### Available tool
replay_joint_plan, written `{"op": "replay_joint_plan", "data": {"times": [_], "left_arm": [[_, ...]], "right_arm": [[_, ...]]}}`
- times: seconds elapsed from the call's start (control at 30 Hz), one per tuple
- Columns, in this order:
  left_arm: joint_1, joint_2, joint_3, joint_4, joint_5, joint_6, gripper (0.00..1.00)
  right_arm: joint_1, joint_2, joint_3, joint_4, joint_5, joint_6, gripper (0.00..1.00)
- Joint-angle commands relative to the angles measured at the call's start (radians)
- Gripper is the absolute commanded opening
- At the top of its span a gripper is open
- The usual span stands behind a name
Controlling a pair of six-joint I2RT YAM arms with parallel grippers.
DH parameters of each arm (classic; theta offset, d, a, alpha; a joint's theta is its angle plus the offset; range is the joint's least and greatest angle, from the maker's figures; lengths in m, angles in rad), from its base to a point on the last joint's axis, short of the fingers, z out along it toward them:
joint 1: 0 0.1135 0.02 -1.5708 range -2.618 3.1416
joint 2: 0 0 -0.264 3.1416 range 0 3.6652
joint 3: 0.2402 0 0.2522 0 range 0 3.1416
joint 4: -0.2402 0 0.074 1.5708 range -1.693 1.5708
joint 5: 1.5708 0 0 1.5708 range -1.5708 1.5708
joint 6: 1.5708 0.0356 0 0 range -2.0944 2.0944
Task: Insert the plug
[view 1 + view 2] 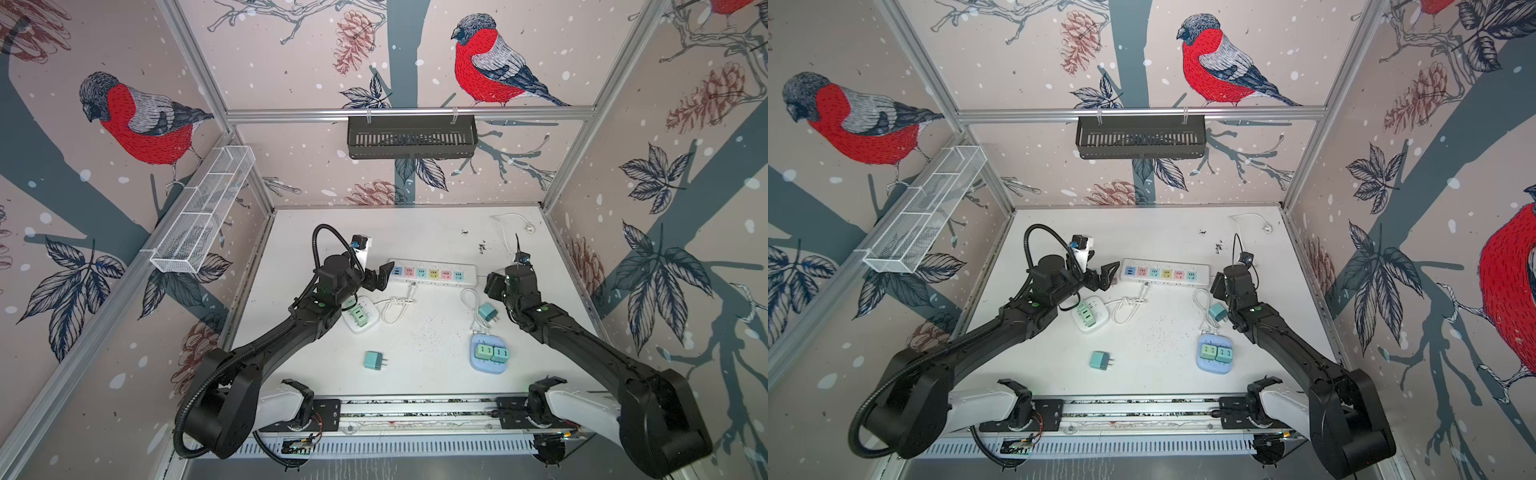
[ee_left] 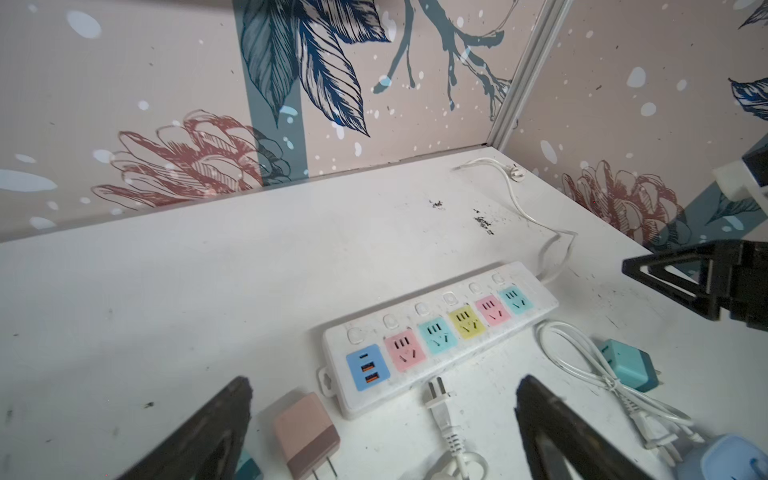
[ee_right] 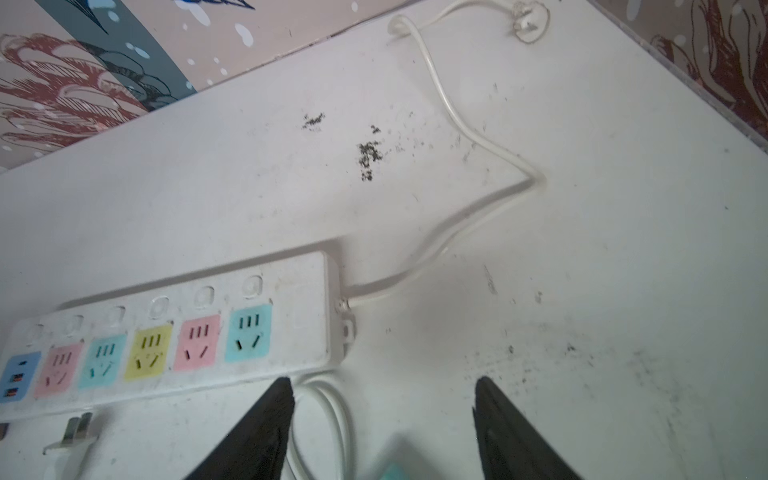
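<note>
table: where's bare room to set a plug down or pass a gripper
Free: the wide band between the power strip and the back wall, left of its cord; also the near middle between the loose teal adapter and the blue socket block. Crowded: just in front of the strip, with coiled cables.

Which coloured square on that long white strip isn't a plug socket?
The blue square at the end of the strip away from its cord: it holds USB slots; the other five have prong holes.

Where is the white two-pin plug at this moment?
In a top view the white two-pin plug lies just in front of the power strip, near its left end, right of the left gripper.
</note>
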Motion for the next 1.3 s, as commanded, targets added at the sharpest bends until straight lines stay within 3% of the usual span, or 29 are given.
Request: {"op": "replay_joint_plan", "data": {"times": [0.0,0.27,0.33,0.47,0.73,1.27], "left_arm": [[0.0,-0.043,-0.005,0.055,-0.037,0.043,0.99],[-0.001,-0.137,-0.004,-0.003,-0.04,0.079,0.98],[-0.001,-0.157,-0.013,0.003,-0.04,0.08,0.99],[0.0,-0.174,-0.019,0.009,-0.028,0.08,0.99],[0.001,-0.15,0.0,0.003,0.013,0.097,0.98],[0.0,-0.128,0.012,-0.01,0.047,0.124,0.98]], "right_arm": [[0.005,-0.052,-0.041,-0.104,0.015,0.047,0.68],[0.052,-0.222,-0.103,-0.246,0.05,0.137,0.67],[0.07,-0.252,-0.127,-0.233,0.021,0.149,0.66],[0.128,-0.269,-0.159,-0.252,0.07,0.21,0.66],[0.209,-0.228,-0.172,-0.298,0.154,0.299,0.65],[0.206,0.056,-0.064,-0.28,0.156,0.265,0.7]]}}
